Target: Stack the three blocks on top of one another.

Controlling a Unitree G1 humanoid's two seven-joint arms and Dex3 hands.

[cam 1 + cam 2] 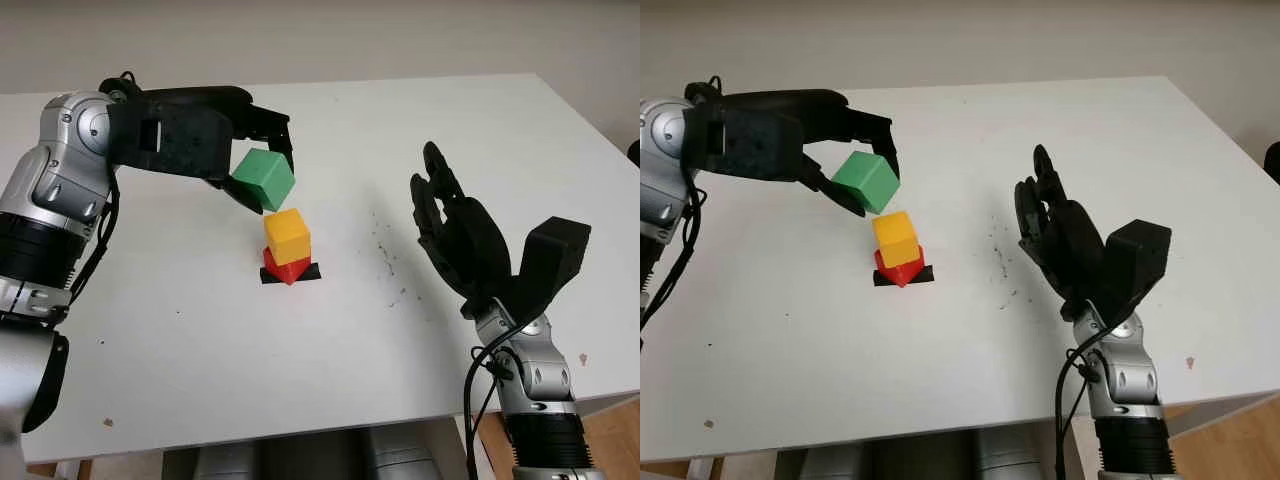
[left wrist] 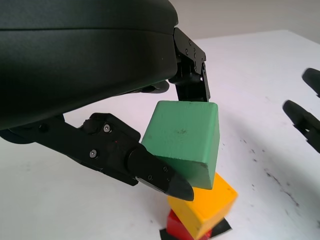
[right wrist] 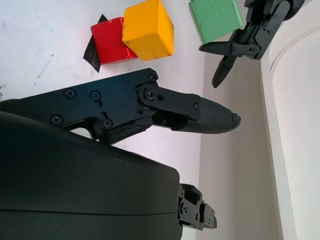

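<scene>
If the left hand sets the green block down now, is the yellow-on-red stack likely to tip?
Probably somewhat tippy: the yellow block sits skewed on the red block. The green block, tilted in the left hand, would likely land corner-first. All look rigid, flat-faced, unlikely to roll.

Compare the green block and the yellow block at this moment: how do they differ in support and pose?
The green wooden cube is held in the air by the left robot hand, while the yellow wooden cube sits on the red cube. The green one is tilted and offset toward the left arm's side; the yellow one sits roughly level. A gap separates them. Both look similar in size and shape. The right robot hand is open, off to the side.
</scene>
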